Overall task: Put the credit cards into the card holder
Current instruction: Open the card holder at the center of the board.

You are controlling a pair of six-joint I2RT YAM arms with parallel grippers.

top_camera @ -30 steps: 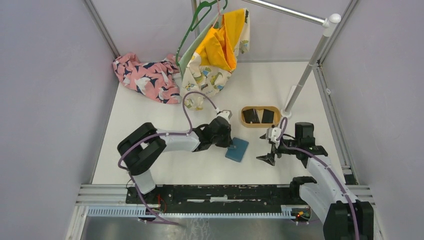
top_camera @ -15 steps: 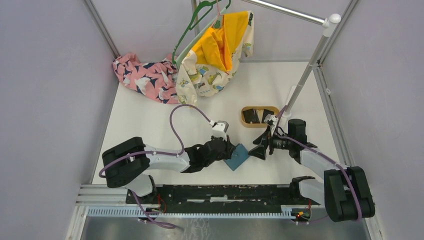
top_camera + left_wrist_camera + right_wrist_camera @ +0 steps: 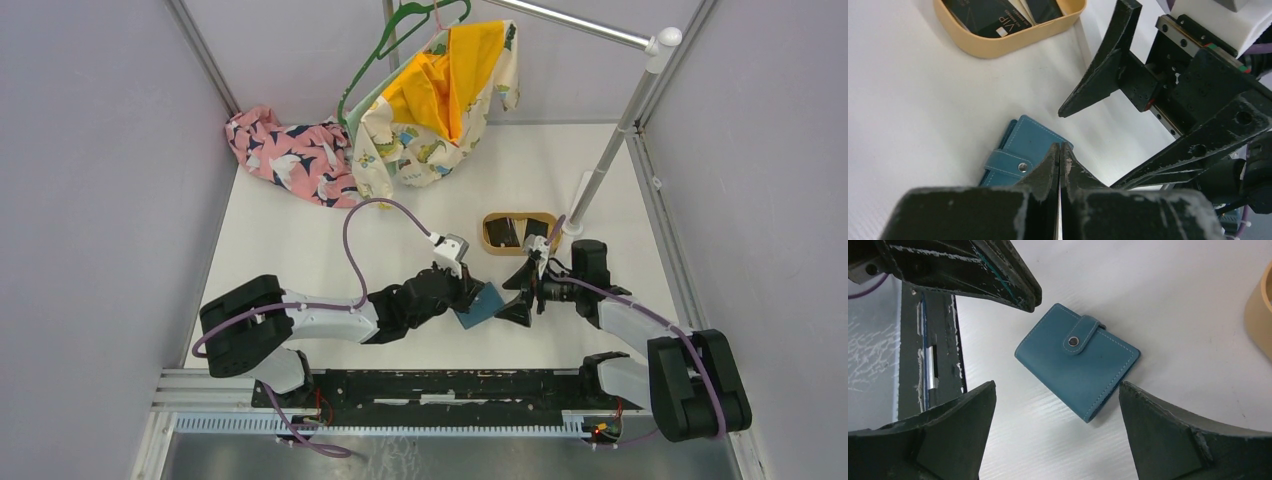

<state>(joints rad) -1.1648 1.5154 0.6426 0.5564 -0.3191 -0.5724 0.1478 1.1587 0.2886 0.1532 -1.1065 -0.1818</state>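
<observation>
Card holder lies flat on table, snap tab fastened. Right gripper has its jaws wide; the holder lies between them, clear of both fingers. Left gripper is pinched together on nothing, tips at the holder's corner; contact unclear. Dark cards sit in tan tray, well beyond the holder.
</observation>
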